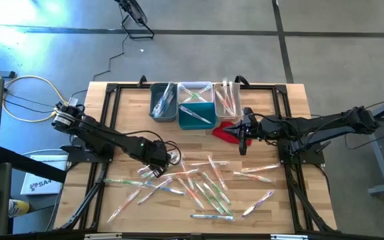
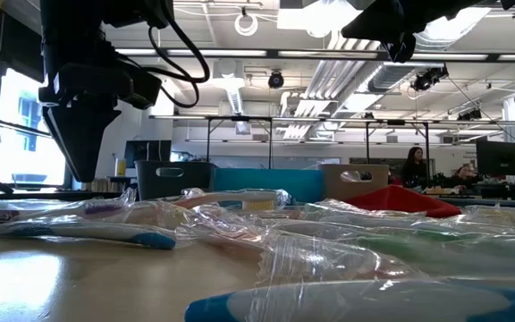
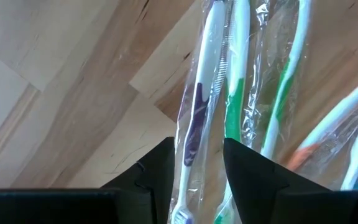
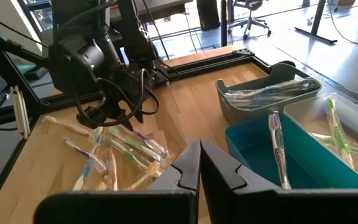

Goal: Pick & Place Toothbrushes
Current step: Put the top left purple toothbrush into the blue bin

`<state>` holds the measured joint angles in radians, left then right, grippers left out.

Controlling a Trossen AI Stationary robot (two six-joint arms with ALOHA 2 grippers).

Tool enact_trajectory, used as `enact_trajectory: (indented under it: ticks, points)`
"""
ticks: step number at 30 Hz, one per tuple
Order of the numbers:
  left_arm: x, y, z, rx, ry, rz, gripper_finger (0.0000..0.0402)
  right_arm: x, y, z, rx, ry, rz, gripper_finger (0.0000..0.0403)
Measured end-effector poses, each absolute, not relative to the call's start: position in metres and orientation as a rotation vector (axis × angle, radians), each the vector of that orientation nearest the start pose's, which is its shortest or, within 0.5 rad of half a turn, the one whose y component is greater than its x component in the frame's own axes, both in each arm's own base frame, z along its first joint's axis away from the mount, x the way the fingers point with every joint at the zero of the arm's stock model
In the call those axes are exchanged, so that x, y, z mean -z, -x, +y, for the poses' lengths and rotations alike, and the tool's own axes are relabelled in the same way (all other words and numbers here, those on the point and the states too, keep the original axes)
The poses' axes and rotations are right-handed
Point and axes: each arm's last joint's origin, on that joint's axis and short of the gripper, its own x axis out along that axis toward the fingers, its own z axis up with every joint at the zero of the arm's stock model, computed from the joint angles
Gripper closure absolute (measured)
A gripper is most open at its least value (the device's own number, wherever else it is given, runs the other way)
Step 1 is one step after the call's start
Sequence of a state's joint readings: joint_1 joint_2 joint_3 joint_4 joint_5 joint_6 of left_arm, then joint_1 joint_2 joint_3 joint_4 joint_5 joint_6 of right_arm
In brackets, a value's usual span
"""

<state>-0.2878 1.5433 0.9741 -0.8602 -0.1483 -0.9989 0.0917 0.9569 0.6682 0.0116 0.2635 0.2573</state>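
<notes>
Only the left wrist view shows the left hand straddling a purple-handled, clear-wrapped toothbrush left of the wooden table's centre, grip unclear; the right hand, closed, hovers by the bins.

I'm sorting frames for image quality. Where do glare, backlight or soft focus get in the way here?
High view: bright glare on the floor at top left; the table is evenly lit. Low view: ceiling lamps and windows backlight the left gripper into a silhouette; the nearest wrapped toothbrushes are soft. Left wrist view: the wrappers catch highlights, the fingers are dark.
</notes>
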Motion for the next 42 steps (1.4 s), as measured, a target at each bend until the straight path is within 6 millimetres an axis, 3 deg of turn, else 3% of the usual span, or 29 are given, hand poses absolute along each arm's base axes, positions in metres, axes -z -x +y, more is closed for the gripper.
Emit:
enact_trajectory:
  ticks: [29, 42]
  points:
    - [-0.192, -0.262, -0.071, -0.572, 0.477, 1.187, 0.027, -0.281, -0.212, 0.012, 0.205, -0.206, 0.25, 0.0398]
    - [-0.156, -0.247, -0.07, -0.516, 0.579, 1.245, 0.027, -0.281, -0.212, 0.012, 0.205, -0.206, 0.251, 0.0398]
